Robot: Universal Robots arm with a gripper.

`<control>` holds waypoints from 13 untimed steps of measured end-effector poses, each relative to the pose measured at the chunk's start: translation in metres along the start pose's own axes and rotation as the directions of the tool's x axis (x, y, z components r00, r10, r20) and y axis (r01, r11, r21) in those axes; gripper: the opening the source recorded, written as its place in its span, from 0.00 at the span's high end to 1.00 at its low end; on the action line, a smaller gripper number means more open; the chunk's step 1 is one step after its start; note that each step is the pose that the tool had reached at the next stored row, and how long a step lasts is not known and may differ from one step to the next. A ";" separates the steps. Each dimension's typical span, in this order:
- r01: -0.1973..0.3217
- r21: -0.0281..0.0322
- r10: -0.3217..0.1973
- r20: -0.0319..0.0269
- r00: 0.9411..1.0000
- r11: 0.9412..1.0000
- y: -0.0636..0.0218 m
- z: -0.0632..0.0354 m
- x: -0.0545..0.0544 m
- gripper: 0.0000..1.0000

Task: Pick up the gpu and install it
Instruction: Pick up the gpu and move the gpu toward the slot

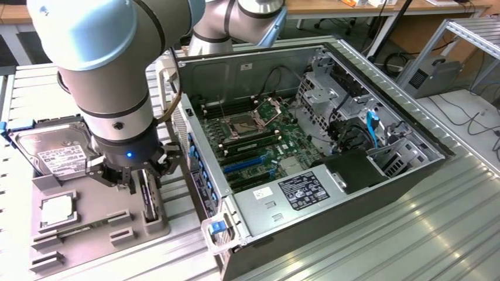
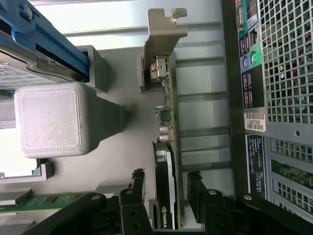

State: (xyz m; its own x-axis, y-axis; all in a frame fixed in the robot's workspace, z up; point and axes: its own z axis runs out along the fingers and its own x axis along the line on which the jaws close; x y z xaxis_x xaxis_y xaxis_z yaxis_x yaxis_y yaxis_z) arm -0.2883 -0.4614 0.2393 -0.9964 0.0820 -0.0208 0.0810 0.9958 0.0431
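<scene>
Counted: one arm (image 1: 109, 76), one gripper (image 2: 166, 196) with two black fingers (image 2: 137, 193), one gpu (image 2: 168, 147), one hard drive (image 1: 58, 155), one green memory stick (image 2: 44, 200), one case (image 1: 258, 64).

The gpu stands on its long edge in a slot of the grey tray (image 1: 98, 202), just beside the case's rear wall. It is a thin, flat black card with a green board edge. A narrow silver bracket (image 2: 165, 29), bent at its tip, sits at the end away from the gripper.

The gripper is released. Its fingers straddle the card, one by each flat face, and a slim gap shows on both sides. Nothing is grasped.

The tray is matte printed plastic, and a rounded square block (image 2: 49, 117) on it has a fine ribbed grain. The hard drive is boxy and silver with a white label and a blue rail.

The case is sheet metal with a perforated rear grille (image 2: 288, 73). It lies with its side off, so the green motherboard (image 1: 258, 140) and blue slots (image 1: 242, 167) face up.

Between the card and the case wall runs a strip of slatted metal table (image 2: 205, 78). On the card's other face, bare tray floor reaches to the block.
</scene>
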 end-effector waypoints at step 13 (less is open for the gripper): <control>0.000 0.000 0.000 0.000 1.000 1.000 0.0002 -0.0043 0.000 0.52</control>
State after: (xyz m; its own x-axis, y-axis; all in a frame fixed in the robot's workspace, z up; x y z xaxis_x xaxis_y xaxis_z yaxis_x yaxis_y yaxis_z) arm -0.2883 -0.4614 0.2437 -0.9964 0.0820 -0.0207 0.0810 0.9958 0.0430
